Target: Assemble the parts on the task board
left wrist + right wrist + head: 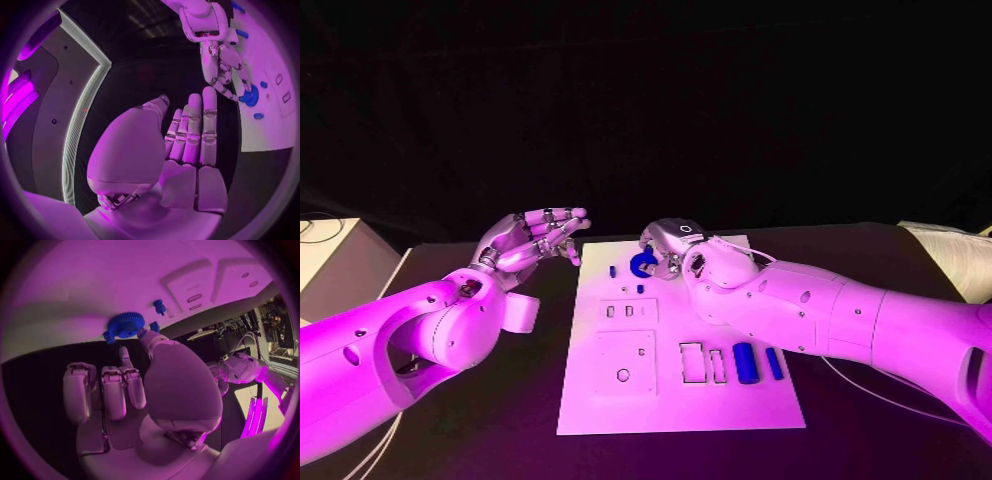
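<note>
Silver fingers of the left hand are spread and hold nothing; the hand hovers over the black table, just off the board's 10 o'clock corner. The white task board lies at the table's centre. At the board's 12 o'clock edge, the right hand touches a blue gear with thumb and a fingertip; whether it grips the gear cannot be told. Two small blue pegs stand just beside the gear. Near the board's 4 o'clock area, two blue cylinders lie beside narrow slots.
</note>
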### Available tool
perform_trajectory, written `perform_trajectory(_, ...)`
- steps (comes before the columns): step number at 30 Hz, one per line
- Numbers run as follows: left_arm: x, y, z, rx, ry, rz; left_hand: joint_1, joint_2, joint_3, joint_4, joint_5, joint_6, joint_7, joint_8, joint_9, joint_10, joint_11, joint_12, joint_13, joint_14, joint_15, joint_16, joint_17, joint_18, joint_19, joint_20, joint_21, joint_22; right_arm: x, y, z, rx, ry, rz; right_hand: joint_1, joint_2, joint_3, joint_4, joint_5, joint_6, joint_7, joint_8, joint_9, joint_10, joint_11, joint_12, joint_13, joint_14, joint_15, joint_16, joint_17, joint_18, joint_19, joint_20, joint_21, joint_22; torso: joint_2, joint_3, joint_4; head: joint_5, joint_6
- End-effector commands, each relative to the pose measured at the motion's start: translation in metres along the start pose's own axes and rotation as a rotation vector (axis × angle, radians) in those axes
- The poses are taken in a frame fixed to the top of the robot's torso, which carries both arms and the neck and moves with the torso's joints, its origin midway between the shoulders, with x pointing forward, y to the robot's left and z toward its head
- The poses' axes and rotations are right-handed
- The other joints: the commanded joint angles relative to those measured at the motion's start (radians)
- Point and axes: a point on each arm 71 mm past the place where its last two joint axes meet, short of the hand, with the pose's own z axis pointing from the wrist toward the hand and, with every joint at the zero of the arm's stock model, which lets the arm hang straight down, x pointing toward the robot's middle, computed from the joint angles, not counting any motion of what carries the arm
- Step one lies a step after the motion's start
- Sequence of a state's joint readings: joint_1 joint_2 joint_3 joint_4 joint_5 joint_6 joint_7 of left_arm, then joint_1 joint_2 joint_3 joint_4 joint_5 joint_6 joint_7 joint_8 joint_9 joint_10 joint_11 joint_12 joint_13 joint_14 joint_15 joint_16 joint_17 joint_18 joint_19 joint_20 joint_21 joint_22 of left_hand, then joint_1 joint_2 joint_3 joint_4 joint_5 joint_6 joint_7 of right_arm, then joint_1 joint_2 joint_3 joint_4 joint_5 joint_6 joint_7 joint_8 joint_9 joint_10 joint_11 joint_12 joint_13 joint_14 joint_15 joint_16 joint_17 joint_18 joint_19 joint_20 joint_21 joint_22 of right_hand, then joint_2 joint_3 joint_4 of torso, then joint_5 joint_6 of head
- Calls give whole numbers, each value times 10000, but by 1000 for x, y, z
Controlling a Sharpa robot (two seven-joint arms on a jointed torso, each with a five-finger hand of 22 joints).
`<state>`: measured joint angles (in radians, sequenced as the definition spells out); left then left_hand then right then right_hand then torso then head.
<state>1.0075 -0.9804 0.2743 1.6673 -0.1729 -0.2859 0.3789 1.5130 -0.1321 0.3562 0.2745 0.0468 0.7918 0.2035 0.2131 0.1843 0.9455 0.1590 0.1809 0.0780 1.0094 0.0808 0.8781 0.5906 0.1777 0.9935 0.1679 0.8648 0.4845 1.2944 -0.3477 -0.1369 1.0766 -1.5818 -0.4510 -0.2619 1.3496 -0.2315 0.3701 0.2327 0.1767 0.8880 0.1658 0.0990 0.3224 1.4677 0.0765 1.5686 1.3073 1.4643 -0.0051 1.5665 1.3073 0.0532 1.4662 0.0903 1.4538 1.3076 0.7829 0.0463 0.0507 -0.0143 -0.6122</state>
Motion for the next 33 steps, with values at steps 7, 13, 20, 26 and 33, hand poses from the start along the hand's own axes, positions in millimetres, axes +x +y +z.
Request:
perform_trajectory(7, 1, -2, 0, 76, 91, -58, -58, -61, 48, 17, 34, 92, 130, 68, 17, 31, -34, 66, -3, -50, -18, 47, -11, 60, -38, -1, 40, 15, 12, -3, -6, -13, 584, 68, -355, 162, -1073, 483, -45, -62, 86, -150, -57, 981, 140, -24, 2586, 1065, 167, 43, 2635, -189, 535, 188, -50, 1361, -14, 14, -11, 5, -9)
perform_trajectory(13, 1, -2, 0, 77, 87, -56, -58, -61, 48, 17, 34, 92, 130, 68, 17, 31, -34, 66, -3, -50, -18, 47, -11, 60, -38, -1, 40, 15, 12, -5, -7, -30, 641, 94, -307, 261, -1172, 513, 11, 122, 58, -73, -27, 1030, 121, 21, 2634, 1065, 151, 43, 2635, -193, 544, 183, -30, 1385, -7, 17, -11, 5, -9)
perform_trajectory(20, 1, -1, 0, 77, 78, -56, -74, -79, 88, 15, 33, 93, 130, 82, 18, 26, -33, 82, -16, -56, -16, 60, -27, 61, -95, 3, 114, 52, 8, -11, -13, -16, 249, 294, -249, 335, -1182, 505, 258, 258, 24, -17, -10, 1031, 87, 22, 2635, 1065, 113, 43, 2635, -189, 541, 154, -44, 1377, -14, 18, -3, -13, 1)
perform_trajectory(26, -1, -1, 0, 68, 47, -55, -77, -81, 93, 16, 33, 93, 130, 84, 18, 22, -32, 82, -18, -57, -15, 61, -29, 61, -101, 3, 123, 56, -7, -29, -28, -171, -778, 1421, -94, 345, -1112, 431, 557, 229, 45, -52, -30, 979, 98, -27, 2584, 1065, 111, 43, 2635, -163, 497, 143, -148, 1278, -47, 14, -61, 21, 36)
perform_trajectory(33, -2, 1, 2, 49, 8, -89, -80, -83, 99, 16, 33, 101, 127, 90, 20, 36, -35, 92, -17, -64, -15, 58, -33, 61, -112, 4, 130, 59, -36, -60, -51, -765, -855, 3304, 443, 366, -813, 130, 428, 270, 78, -41, -40, 816, 125, -174, 2437, 1065, 154, 43, 2635, -137, 437, 182, -265, 1186, -181, 41, -236, 49, 59)
